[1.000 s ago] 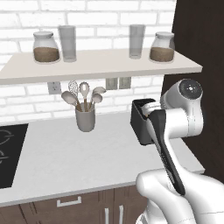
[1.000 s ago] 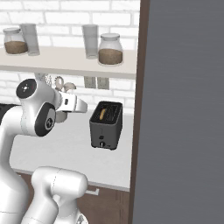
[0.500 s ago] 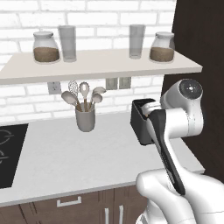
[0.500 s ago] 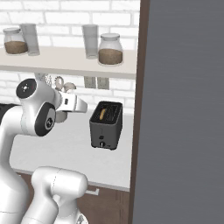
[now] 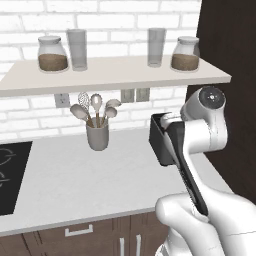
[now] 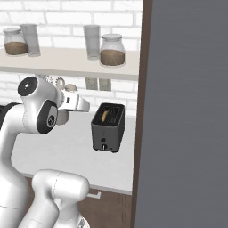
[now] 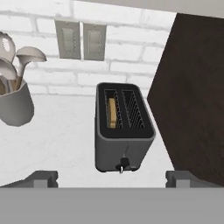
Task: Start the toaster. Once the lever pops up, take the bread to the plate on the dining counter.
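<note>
Gripper [image 7: 112, 177] jaws spread wide, holding nothing, hovering apart from toaster [image 7: 124, 129]. Toaster on white worktop [image 7: 61, 140] beside dark panel [image 7: 192, 96]; bread [image 7: 112, 113] in left slot.

This is a home kitchen. A white brick wall [image 5: 115, 20] fills the top of the left base view, with a shelf [image 5: 115, 75] across it holding jars [image 5: 52, 54] and glasses [image 5: 77, 42]. At centre, a white worktop [image 5: 75, 180] carries a cup of utensils [image 5: 97, 131] and a toaster [image 6: 108, 128]. A black cooktop [image 5: 12, 175] sits at the left edge, wall outlets [image 7: 81, 40] above, and wooden drawers [image 5: 75, 235] along the bottom.
</note>
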Robot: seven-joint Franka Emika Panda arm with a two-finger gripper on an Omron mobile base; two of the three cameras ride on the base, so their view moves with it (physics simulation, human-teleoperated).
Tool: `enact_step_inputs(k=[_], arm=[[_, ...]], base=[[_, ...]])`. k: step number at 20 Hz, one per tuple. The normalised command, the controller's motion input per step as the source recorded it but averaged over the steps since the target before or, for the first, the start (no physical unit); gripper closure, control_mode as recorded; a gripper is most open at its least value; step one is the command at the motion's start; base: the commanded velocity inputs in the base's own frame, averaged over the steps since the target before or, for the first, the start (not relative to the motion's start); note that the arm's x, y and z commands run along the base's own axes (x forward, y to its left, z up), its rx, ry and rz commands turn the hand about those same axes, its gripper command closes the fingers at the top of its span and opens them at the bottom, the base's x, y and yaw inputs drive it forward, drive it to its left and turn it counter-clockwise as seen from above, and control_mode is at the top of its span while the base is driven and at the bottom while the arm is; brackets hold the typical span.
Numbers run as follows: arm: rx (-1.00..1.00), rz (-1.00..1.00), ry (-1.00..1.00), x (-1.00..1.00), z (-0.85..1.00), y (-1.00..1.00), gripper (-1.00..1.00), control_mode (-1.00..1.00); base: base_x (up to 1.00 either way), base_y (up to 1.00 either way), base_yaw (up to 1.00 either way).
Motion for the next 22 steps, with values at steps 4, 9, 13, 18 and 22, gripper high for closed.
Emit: enact_step_inputs(k=[4,9,13,18,22], arm=[[0.00,-0.06,0.00,0.02,0.00,0.00,-1.00,-1.00],[0.00,-0.05,0.00,0.00,0.00,-0.03,-1.00,-1.00],[0.00,-0.01,0.00,0.00,-0.01,-0.01,-1.00,-1.00],[0.00,0.00,0.00,0.00,0.00,0.00,-1.00,-1.00],[0.00,0.00,0.00,0.00,0.00,0.00,-1.00,-1.00]], base=[[0.00,0.00,0.00],[0.00,0.00,0.00],[0.00,0.00,0.00],[0.00,0.00,0.00],[0.00,0.00,0.00]])
